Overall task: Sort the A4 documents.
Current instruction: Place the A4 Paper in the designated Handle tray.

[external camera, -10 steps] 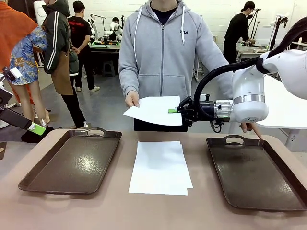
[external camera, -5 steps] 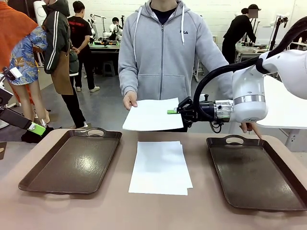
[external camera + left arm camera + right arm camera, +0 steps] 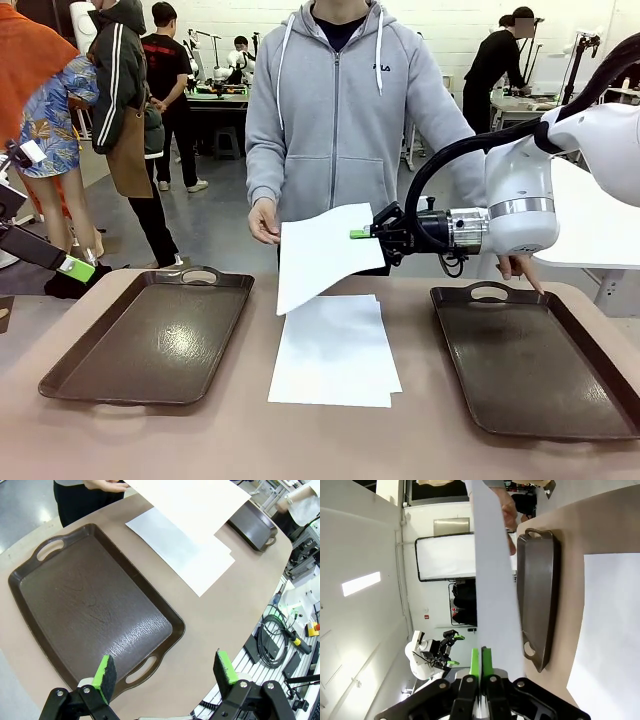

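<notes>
Gripping one A4 sheet (image 3: pixel 320 250) by its right-hand edge, the right gripper (image 3: pixel 360 233) has its green pads pressed flat together on the paper, as the right wrist view confirms. The pinch sits at the margin only, so the unsupported part droops: the sheet slopes down to the left, its low corner hanging just above the stack of A4 documents (image 3: pixel 333 350). That stack lies flat on the table (image 3: pixel 200 440) between the two trays, its sheets slightly fanned.

The person's hand (image 3: pixel 264 220) is just beside the sheet's upper left corner; whether it touches the paper cannot be told. Judged from this, the hand-over looks all but complete, with the weight on the gripper.

The left gripper (image 3: pixel 164 669) hangs with its jaws wide apart and nothing between them, above the near handle end of the left tray (image 3: pixel 150 340), apparently waiting its turn. Both the left tray and the right tray (image 3: pixel 530 370) are bare, so no sheet has been sorted yet.

Risk noted: thin paper held at one edge may swing or fold when carried; a slow, level move to a tray is advised.
</notes>
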`<state>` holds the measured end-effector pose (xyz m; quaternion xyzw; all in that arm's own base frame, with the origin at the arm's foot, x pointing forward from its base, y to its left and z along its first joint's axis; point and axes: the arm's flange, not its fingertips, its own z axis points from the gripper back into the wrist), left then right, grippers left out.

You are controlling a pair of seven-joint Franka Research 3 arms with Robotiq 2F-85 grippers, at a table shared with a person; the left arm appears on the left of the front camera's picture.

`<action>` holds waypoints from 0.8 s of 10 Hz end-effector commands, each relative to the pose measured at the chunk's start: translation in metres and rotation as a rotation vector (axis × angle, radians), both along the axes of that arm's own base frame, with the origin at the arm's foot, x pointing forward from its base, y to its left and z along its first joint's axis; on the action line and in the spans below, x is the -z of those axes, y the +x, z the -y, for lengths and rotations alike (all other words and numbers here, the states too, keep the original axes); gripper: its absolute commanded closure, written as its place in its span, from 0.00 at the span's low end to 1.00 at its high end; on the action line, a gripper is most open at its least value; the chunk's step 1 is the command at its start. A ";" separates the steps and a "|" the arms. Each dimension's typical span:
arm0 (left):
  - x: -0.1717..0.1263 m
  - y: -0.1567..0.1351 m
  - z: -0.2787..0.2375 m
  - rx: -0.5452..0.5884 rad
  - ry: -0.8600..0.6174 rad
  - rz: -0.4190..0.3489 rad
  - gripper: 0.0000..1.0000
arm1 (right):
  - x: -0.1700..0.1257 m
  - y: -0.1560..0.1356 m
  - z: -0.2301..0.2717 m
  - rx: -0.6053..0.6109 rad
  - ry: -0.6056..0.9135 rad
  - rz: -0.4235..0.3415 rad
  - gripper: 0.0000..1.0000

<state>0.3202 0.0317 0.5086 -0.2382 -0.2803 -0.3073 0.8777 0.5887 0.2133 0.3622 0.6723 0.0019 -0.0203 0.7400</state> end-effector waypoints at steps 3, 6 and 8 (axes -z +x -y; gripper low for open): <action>0.001 0.000 -0.002 0.015 -0.014 0.009 0.00 | 0.000 0.000 -0.003 0.023 0.007 -0.004 1.00; 0.001 0.000 -0.002 0.015 -0.014 0.009 0.00 | 0.000 0.000 -0.003 0.023 0.007 -0.004 1.00; 0.001 0.000 -0.002 0.015 -0.014 0.009 0.00 | 0.000 0.000 -0.003 0.023 0.007 -0.004 1.00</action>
